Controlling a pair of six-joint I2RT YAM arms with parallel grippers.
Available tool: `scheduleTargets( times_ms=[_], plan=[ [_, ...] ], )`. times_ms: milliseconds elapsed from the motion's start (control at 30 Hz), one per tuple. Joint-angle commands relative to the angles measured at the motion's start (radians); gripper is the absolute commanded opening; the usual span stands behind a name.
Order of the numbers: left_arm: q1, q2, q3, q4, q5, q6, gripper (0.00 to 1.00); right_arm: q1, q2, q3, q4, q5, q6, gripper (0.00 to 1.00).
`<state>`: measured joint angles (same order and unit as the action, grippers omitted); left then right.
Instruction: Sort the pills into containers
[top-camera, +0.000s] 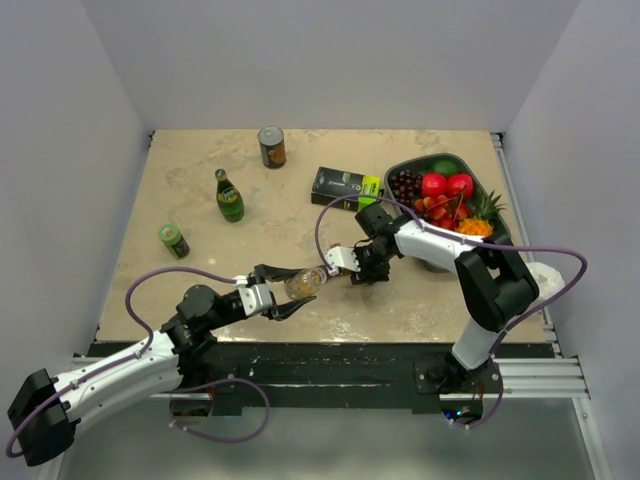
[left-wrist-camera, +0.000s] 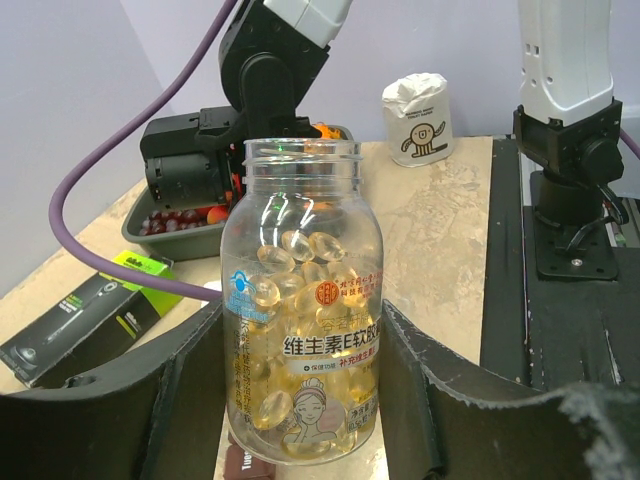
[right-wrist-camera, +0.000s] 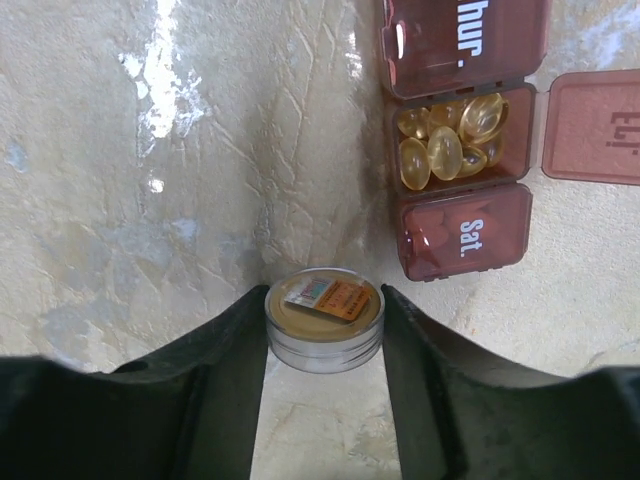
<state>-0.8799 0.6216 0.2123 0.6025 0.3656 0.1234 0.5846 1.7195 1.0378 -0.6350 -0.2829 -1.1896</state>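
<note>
One tabletop (top-camera: 217, 263) carries everything. There are two tools. The left tool (left-wrist-camera: 305, 340) is partly open and squeezes one clear bottle (left-wrist-camera: 305, 190) with its top off and many yellow pills (left-wrist-camera: 300, 245) inside. The right tool (right-wrist-camera: 324, 300) is closing on one round cap (right-wrist-camera: 325, 335). Just beside the cap lie the dark red containers (right-wrist-camera: 462, 238). Three boxes show: two shut, one open with a small heap of pills.
</note>
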Motion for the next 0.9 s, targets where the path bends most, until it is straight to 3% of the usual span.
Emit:
scheduleTargets(
  times_ms=[0, 133, 367, 633, 733, 867],
  plan=[
    [-0.007, -0.005, 0.048, 0.04, -0.01, -0.005, 0.0, 0.007, -0.014, 0.017, -0.02, -0.028, 0.025, 0.44],
    [-0.007, -0.002, 0.052, 0.04, -0.008, -0.016, 0.0, 0.001, -0.052, 0.036, -0.058, -0.073, 0.054, 0.34],
    [-0.007, 0.012, 0.058, 0.092, -0.001, -0.05, 0.0, -0.089, -0.195, 0.183, -0.201, -0.261, 0.088, 0.34],
    [0.005, 0.096, 0.113, 0.278, -0.043, -0.074, 0.0, -0.206, -0.155, 0.66, -0.351, -0.58, 0.224, 0.35],
    [0.025, 0.142, 0.114, 0.403, -0.063, -0.117, 0.0, -0.206, -0.14, 0.738, -0.324, -0.726, 0.344, 0.35],
    [0.064, 0.207, 0.108, 0.534, -0.085, -0.205, 0.0, -0.206, -0.167, 0.719, -0.153, -0.906, 0.536, 0.34]
  ],
)
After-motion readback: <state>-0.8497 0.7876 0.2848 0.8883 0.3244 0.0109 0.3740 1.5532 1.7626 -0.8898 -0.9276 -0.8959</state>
